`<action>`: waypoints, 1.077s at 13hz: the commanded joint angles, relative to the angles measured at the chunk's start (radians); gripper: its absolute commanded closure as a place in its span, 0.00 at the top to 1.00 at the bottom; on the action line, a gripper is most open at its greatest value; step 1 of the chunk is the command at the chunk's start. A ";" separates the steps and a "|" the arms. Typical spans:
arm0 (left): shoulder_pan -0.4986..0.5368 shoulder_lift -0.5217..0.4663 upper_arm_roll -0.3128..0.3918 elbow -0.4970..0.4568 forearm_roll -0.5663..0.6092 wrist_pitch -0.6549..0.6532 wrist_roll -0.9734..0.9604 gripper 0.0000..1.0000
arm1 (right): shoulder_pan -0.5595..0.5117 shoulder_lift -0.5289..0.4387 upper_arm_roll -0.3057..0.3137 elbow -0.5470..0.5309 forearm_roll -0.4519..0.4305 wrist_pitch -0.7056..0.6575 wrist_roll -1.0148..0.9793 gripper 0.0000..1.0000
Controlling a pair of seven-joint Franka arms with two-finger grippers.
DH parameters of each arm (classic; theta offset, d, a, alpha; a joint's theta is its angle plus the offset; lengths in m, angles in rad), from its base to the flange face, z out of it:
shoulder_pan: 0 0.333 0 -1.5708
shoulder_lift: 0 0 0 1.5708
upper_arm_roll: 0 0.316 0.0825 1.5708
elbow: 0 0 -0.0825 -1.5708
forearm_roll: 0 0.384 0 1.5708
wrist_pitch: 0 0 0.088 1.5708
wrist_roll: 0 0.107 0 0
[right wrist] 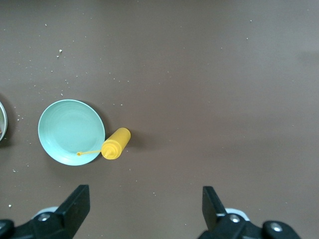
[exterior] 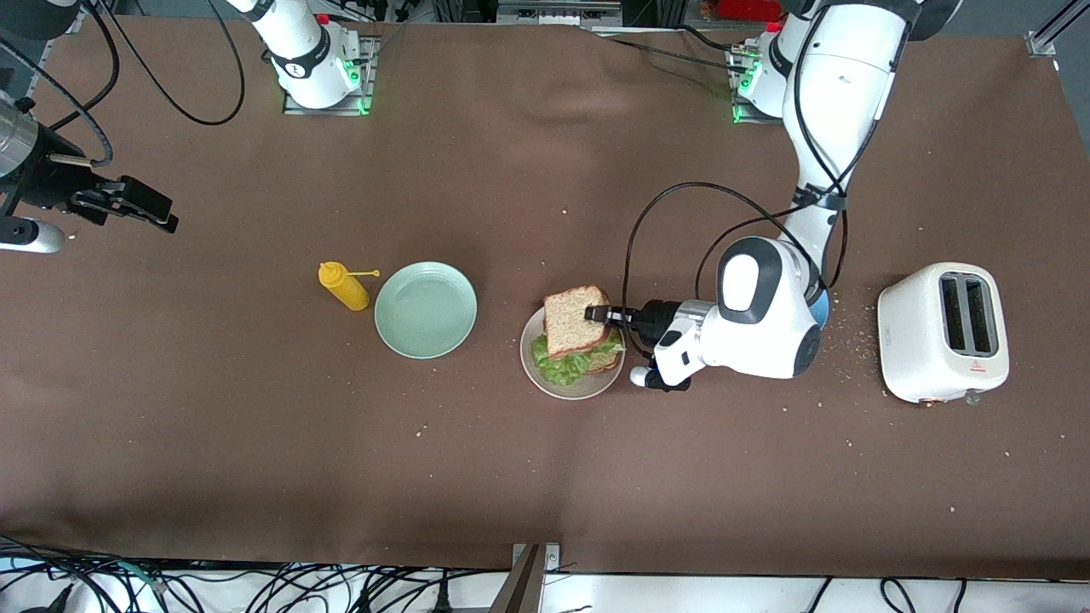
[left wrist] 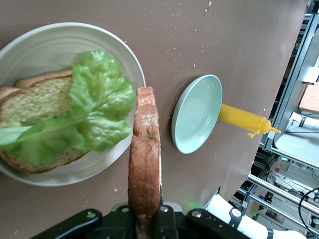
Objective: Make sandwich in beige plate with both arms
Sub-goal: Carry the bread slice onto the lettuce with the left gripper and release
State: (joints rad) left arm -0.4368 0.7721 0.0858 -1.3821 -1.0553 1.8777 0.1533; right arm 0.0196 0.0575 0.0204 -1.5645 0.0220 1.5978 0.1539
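The beige plate (exterior: 572, 390) holds a bottom bread slice (left wrist: 35, 104) with a ruffled lettuce leaf (exterior: 566, 364) on it. My left gripper (exterior: 598, 313) is shut on the edge of a second toasted slice (exterior: 575, 322), which hangs just over the lettuce and the plate's farther part. The left wrist view shows this slice edge-on (left wrist: 144, 159) between the jaws, beside the lettuce (left wrist: 94, 114) and the plate's rim (left wrist: 50, 32). My right gripper (exterior: 140, 209) waits open over bare table at the right arm's end, its fingers (right wrist: 75, 206) wide apart with nothing between them.
A mint-green plate (exterior: 426, 309) and a yellow squeeze bottle (exterior: 344, 287) lie beside the beige plate toward the right arm's end. A white toaster (exterior: 943, 332) stands at the left arm's end, with crumbs around it. A blue rim (exterior: 821, 308) peeks from under the left arm.
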 commanded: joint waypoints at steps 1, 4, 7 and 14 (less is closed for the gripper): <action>-0.037 0.039 0.014 0.026 -0.057 0.061 -0.009 0.00 | -0.007 -0.013 0.003 -0.014 0.010 0.008 -0.007 1.00; -0.043 0.055 0.014 0.023 -0.054 0.077 -0.009 0.01 | -0.007 -0.013 0.004 -0.014 0.003 0.014 -0.005 1.00; -0.040 0.079 0.015 0.020 -0.046 0.077 0.003 0.42 | -0.007 -0.011 0.001 -0.014 0.003 0.014 -0.005 1.00; -0.031 0.076 0.066 0.014 -0.023 0.077 -0.012 0.99 | -0.007 -0.039 -0.013 -0.051 -0.002 0.065 -0.010 1.00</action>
State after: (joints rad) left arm -0.4681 0.8452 0.1267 -1.3821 -1.0763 1.9554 0.1500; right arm 0.0184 0.0520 0.0076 -1.5657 0.0215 1.6135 0.1530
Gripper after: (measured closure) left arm 0.088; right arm 0.000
